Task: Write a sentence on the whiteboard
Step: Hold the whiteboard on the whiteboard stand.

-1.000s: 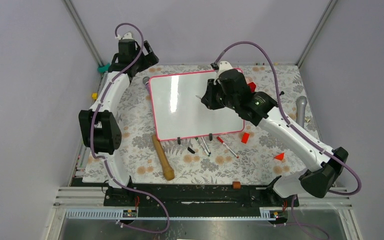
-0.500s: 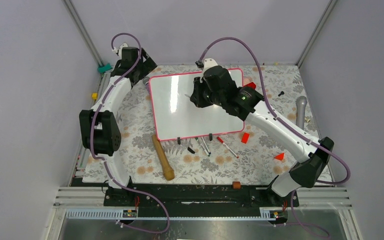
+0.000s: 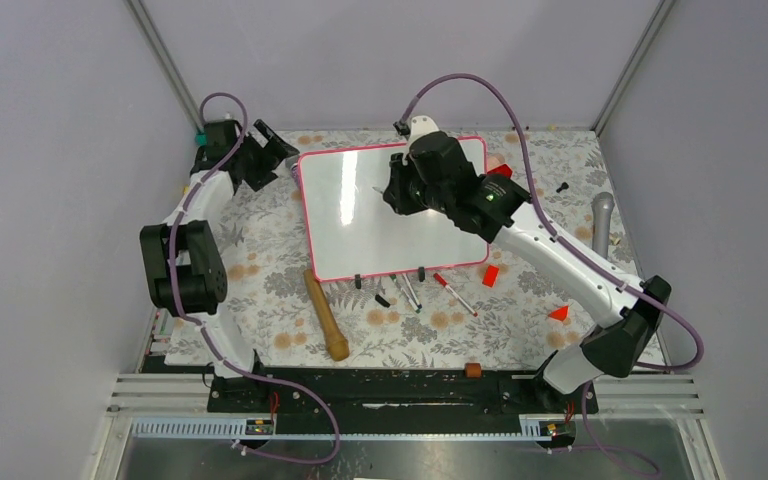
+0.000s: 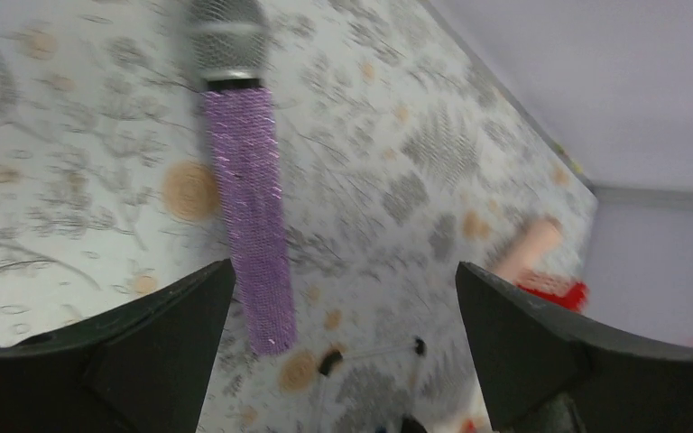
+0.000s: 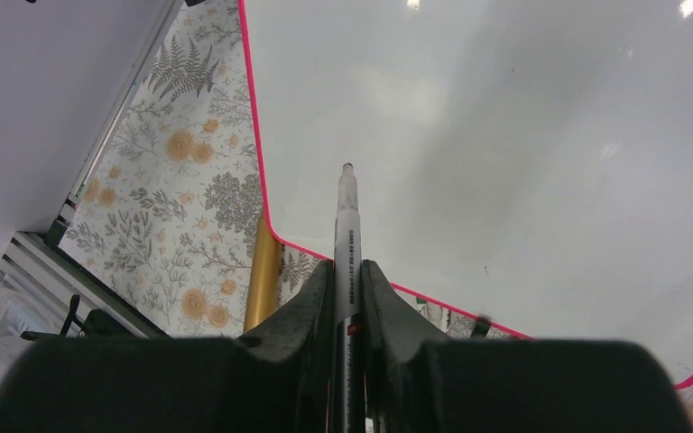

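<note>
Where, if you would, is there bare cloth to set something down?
Bare cloth lies between the brown wooden stick and the left arm, and nearward of the loose markers. The pink-framed white whiteboard's near edge is crowded.

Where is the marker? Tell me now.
In the top view, the marker is clamped in the right claw, over the middle of the whiteboard.

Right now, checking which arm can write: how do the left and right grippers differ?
The left gripper is open and empty; the right gripper is shut on a marker. The left gripper hangs over the floral cloth, the right gripper over the whiteboard. Both are black.
</note>
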Tool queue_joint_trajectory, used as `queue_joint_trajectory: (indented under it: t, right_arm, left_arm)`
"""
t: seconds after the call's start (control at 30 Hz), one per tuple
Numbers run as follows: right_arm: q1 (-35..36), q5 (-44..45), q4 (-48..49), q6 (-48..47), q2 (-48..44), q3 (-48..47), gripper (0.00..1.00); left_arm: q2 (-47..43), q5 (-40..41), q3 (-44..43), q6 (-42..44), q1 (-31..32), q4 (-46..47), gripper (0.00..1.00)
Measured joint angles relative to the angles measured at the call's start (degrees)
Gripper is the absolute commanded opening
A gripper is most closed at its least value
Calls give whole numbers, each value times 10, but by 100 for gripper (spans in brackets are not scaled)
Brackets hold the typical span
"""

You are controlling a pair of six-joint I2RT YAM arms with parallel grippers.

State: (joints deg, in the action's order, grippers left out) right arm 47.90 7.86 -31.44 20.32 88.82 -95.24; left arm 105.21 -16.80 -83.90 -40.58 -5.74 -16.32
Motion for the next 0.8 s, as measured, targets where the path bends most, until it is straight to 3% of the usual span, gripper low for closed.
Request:
queue_joint_trajectory:
  t: [0.13,0.3,0.5,0.8]
  right_arm:
    - [0,1,0,-5,-16,14,0]
    - [0,0,0,-14,-40,30,0]
    - [0,-18,0,-21,-44,32,0]
    - [1,-45,-15,-22,24,-31,0]
  left_arm:
    - [-30,-127,79,-22,-30,109,94]
    - [-104,-227,177,-48,-54,222,93]
    - [-137,-305,189,-74,-46,318,91]
    - [-131,-345,199,-123,-25,372,69]
